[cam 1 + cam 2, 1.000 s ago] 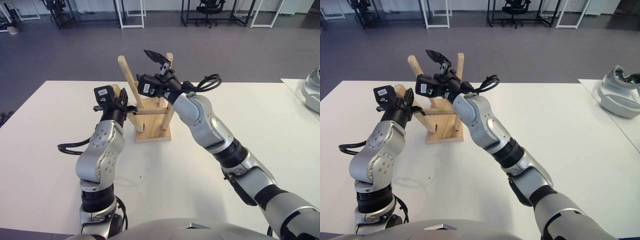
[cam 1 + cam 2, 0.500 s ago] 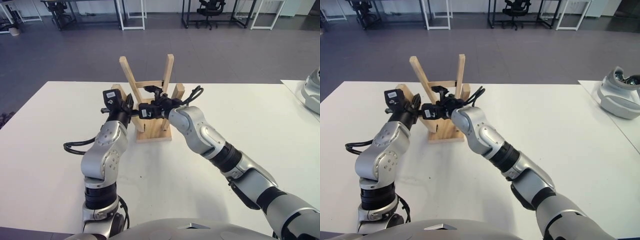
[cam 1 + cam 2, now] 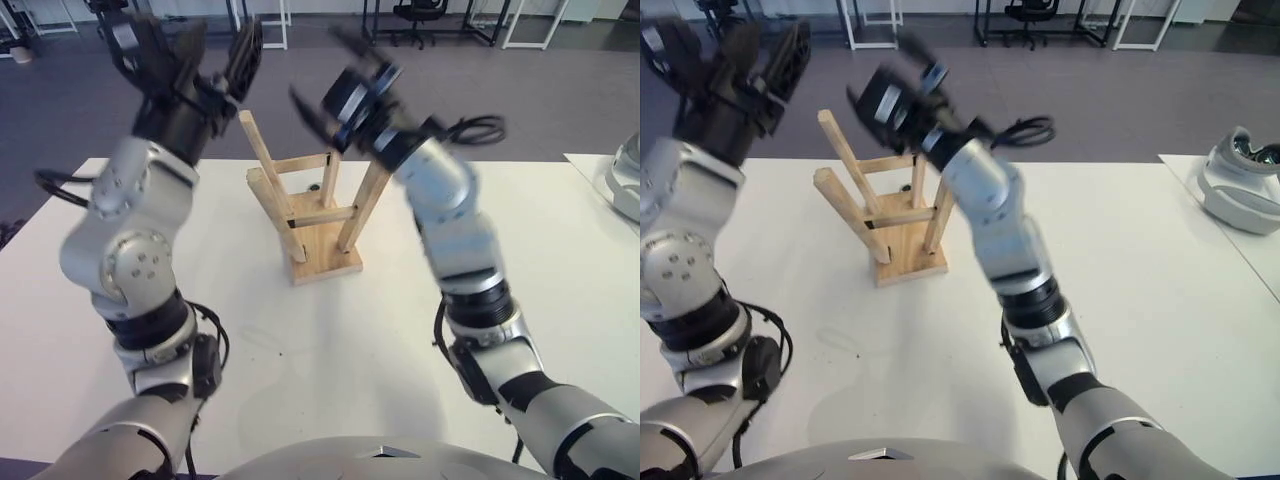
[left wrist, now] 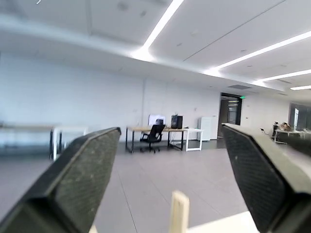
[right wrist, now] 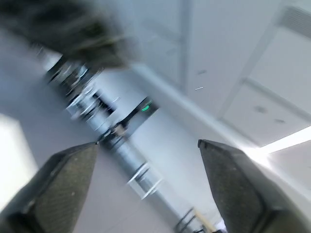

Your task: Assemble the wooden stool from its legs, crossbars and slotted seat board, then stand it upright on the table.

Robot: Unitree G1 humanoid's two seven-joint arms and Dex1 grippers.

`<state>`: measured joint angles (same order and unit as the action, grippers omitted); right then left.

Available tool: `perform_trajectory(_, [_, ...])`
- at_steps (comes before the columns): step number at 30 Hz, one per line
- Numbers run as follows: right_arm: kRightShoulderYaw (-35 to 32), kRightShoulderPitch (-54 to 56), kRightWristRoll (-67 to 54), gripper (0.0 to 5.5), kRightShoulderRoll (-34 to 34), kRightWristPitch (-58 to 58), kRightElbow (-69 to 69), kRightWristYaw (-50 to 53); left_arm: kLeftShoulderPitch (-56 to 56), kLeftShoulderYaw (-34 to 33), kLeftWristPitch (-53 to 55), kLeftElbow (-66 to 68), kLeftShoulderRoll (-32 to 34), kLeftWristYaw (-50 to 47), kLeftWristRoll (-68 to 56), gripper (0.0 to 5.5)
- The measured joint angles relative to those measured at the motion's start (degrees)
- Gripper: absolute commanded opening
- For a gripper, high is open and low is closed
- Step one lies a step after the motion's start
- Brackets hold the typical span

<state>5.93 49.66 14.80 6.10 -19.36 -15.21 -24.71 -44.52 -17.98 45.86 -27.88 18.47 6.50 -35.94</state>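
Both claws have come up off the work. Half a second ago the left claw (image 3: 188, 60) and the right claw (image 3: 338, 82) were down among the legs. Now they hang high over the far part of the white surface (image 3: 300, 340), each spread wide and holding nothing; the left wrist view shows its pads (image 4: 77, 179) well apart. The pale wooden stool (image 3: 318, 215) stays on the surface between my two arms, upside down, its square seat board (image 3: 325, 268) lying flat and its legs (image 3: 262, 150) pointing up, tied by crossbars (image 3: 300, 165). It seems to have turned a little. I judge the joining done; flipping it onto its legs remains, and that needs a fresh grip.
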Motion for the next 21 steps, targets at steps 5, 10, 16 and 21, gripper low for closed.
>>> perform_trajectory(5, [-13.76, 3.06, -19.55, 3.82, 2.87, -9.91, 13.59, -7.4, -1.64, 4.02, -3.24, 15.84, 0.28, 8.77, 0.05, 3.83])
perform_trajectory(10, [-8.48, -7.51, -23.02, 3.82, 1.04, -10.74, 20.95, -9.6, 12.26, 10.27, -16.14, 20.03, -4.97, 7.52, 8.46, 3.83])
perform_trajectory(16, [-8.93, -6.67, -24.43, 3.82, 1.04, -10.57, 22.27, -6.65, 7.68, 11.12, -26.55, 29.83, -8.89, 3.04, 14.17, 3.83])
perform_trajectory(21, [-12.61, -6.53, -32.63, 3.82, -0.73, -11.47, 21.26, -6.69, 7.26, 6.88, -21.59, 26.5, -6.99, 3.34, 9.85, 3.83])
